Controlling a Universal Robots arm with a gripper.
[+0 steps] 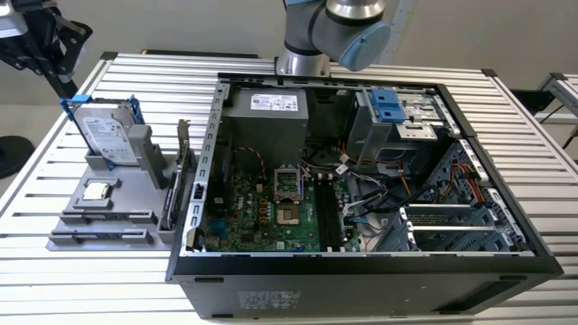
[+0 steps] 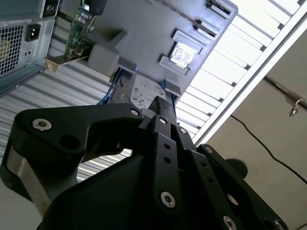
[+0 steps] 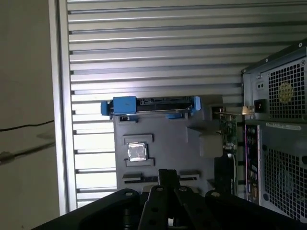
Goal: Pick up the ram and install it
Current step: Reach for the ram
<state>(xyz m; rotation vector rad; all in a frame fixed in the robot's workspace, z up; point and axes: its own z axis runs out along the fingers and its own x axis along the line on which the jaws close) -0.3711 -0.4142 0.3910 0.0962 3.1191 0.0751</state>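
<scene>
My black gripper [image 1: 63, 81] hangs over the table's far corner at the exterior view's left, just beyond the grey parts fixture [image 1: 91, 210]. In both wrist views its fingertips [image 2: 160, 103] [image 3: 166, 173] meet, and nothing shows between them. The ram is in view; the fixture's two long front slots [image 1: 99, 218] hold thin, dark sticks. The motherboard's dark memory slots [image 1: 329, 217] lie inside the open computer case [image 1: 361, 264]; I cannot tell whether a stick sits in them.
On the fixture a silver hard drive with blue rails [image 1: 107, 135] [image 3: 151, 105] stands upright, a small square chip [image 1: 97, 191] [image 3: 137, 152] lies flat, and an upright card with a metal bracket [image 1: 181, 176] [image 2: 79, 28] stands beside the case wall. The arm's base [image 1: 312, 40] rises behind the case.
</scene>
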